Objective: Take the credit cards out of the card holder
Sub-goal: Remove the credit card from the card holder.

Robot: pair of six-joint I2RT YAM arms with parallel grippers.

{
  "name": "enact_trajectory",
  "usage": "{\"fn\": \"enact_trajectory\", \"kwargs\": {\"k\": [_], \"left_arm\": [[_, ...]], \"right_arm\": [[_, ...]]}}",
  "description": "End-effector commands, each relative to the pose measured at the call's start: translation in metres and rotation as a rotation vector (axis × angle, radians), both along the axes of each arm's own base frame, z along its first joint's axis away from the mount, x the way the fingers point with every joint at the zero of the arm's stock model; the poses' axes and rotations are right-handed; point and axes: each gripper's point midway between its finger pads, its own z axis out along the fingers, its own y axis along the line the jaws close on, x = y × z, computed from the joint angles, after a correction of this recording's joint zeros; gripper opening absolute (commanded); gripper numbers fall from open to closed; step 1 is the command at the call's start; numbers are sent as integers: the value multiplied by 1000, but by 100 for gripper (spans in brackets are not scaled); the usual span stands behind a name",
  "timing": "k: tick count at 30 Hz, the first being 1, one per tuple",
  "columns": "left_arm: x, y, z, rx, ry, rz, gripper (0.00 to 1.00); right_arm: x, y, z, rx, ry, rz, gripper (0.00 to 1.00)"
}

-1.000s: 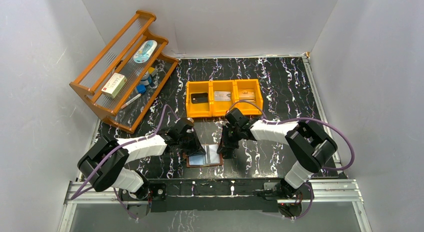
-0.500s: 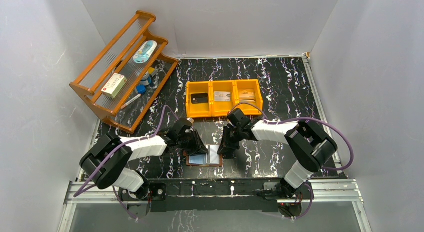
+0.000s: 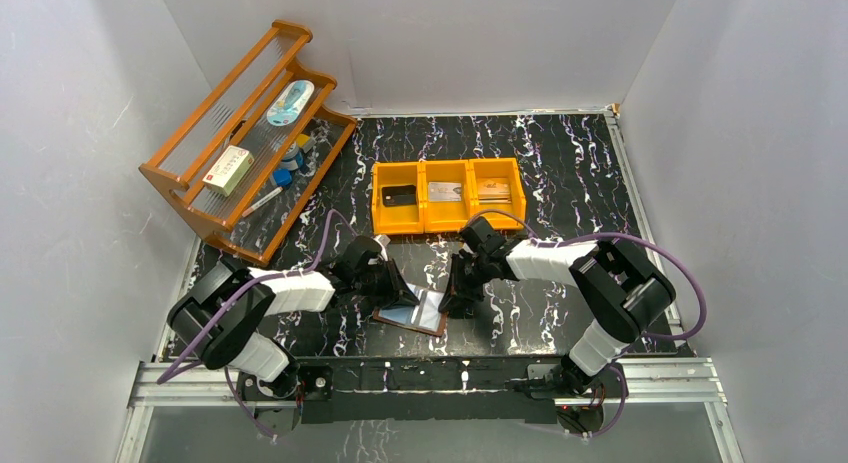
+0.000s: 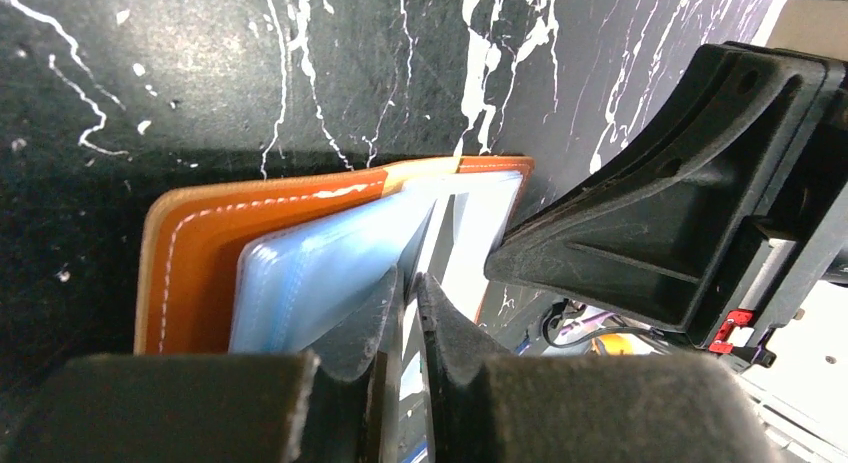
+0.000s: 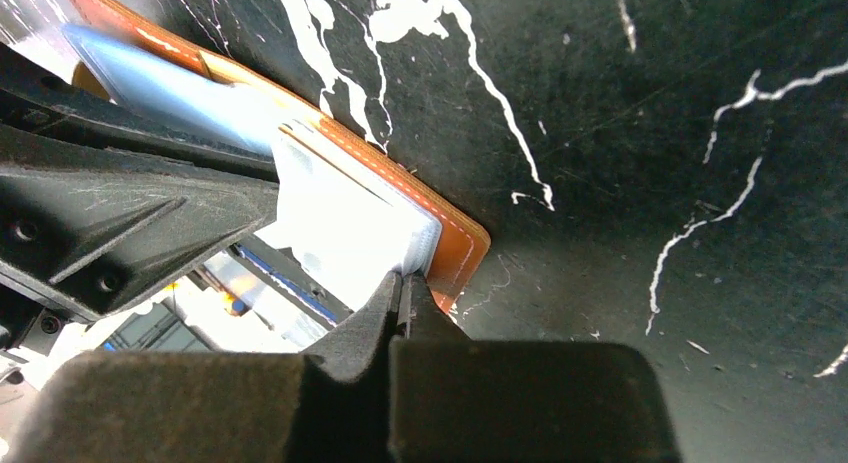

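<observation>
The brown leather card holder [image 3: 410,316] lies open and skewed on the black marble table between both grippers. In the left wrist view its pale-blue clear pockets [image 4: 320,273] fan up from the stitched cover [image 4: 200,253]. My left gripper [image 4: 408,280] is pinched on a thin pocket leaf. My right gripper [image 5: 405,280] is shut on the corner of the pale pocket stack [image 5: 350,218], beside the leather edge [image 5: 455,248]. A black credit card [image 3: 399,195], a silvery one [image 3: 446,191] and a tan one [image 3: 492,189] each lie in their own compartment of the orange bin.
The orange three-compartment bin [image 3: 448,224] stands just behind the grippers. A wooden rack [image 3: 190,178] with a white-and-red box [image 3: 228,169] and small items fills the back left. White walls close three sides. A metal rail [image 3: 430,378] runs along the near edge.
The card holder has turned from square to skewed, its right end swung toward the near edge. The left gripper has shifted slightly right over it; the right gripper stays at its right end.
</observation>
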Motion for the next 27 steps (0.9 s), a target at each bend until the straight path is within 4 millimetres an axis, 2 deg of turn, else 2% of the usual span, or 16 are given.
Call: {"fn": "enact_trajectory", "kwargs": {"k": [1, 5, 10, 12, 16, 19, 21, 27], "left_arm": [[-6, -41, 40, -197, -57, -134, 10], [-14, -41, 37, -182, -30, -184, 16], [-19, -35, 33, -142, -16, -209, 16], [-22, -32, 30, -124, -9, -219, 13], [-24, -31, 32, -118, -20, -240, 1], [-24, -33, 36, -125, -29, -260, 0], [-18, -35, 46, -134, -59, -251, 0], [-8, -21, 49, -41, -118, -191, 0]], "right_arm": [[-1, 26, -1, 91, -18, 13, 2], [9, 24, -1, 88, -32, -20, 2], [19, 20, 1, 72, -54, -49, 2], [23, 19, 3, 74, -65, -59, 2], [28, 19, 5, 68, -75, -68, 1], [28, 18, 4, 60, -78, -64, 2], [31, 9, 1, 7, -94, -79, 3], [33, 2, 3, -24, -117, -91, 18]]}}
